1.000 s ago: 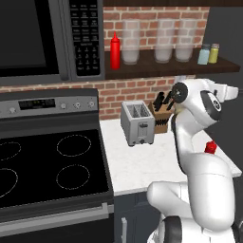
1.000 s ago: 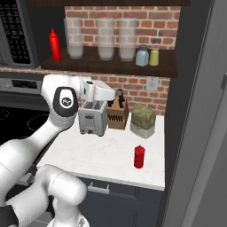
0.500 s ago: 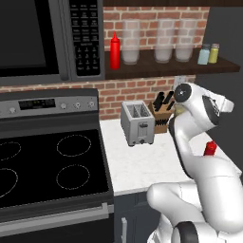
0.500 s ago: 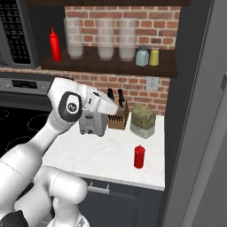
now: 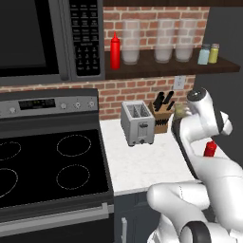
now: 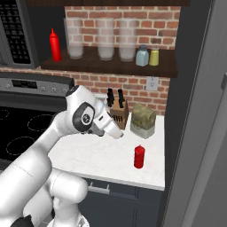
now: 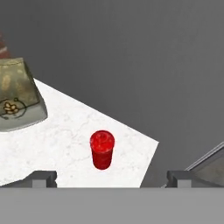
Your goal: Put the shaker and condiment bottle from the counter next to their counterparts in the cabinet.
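Fingertips (image 7: 43, 177) stand wide apart, empty, in the hand view, the red plastic condiment bottle (image 7: 102, 149) upright between them at twelve o'clock on speckled white counter (image 7: 52, 144). Base views add the wooden cabinet (image 6: 111, 62).

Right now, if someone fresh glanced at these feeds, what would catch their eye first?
Probably the red condiment bottle standing alone on the white counter near its front right corner, seen nearly from above in the hand view, with the jaws open and apart from it. Next, the big white arm sweeping over the counter in front of the knife block. Up on the shelf, the pale blue shaker already sits beside the yellow-green one.
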Controlling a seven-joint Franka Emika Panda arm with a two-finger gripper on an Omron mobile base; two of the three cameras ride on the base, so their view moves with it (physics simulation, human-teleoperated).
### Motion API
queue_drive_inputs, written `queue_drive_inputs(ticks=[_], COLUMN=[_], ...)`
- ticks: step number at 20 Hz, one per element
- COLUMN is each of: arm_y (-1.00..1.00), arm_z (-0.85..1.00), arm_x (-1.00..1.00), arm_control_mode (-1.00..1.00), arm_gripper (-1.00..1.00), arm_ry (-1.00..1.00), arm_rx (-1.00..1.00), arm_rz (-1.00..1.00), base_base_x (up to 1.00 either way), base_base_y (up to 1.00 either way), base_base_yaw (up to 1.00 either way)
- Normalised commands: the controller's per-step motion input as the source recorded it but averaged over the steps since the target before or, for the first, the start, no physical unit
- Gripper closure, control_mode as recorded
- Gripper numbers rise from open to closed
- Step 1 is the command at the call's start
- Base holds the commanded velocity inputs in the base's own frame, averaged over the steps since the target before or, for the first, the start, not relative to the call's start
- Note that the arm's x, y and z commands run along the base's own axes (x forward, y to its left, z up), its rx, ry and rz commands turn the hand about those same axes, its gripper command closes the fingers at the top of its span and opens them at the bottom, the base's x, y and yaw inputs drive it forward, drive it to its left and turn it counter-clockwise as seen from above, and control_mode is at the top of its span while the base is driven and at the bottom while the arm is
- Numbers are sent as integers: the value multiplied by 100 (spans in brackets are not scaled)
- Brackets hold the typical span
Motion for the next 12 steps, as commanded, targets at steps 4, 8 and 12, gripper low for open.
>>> queue_drive_inputs(ticks=[4,8,12], arm_y=[-3,0,0], arm_z=[-100,-96,-44], arm_x=[-1,-5,-9], arm_control_mode=[-100,-100,-100], arm_gripper=[-100,-100,-100], arm_ry=[1,-26,-37], arm_rx=[-18,-40,-18], arm_rz=[-5,-4,-3], base_base_x=[0,0,0], base_base_y=[0,0,0], base_base_yaw=[0,0,0])
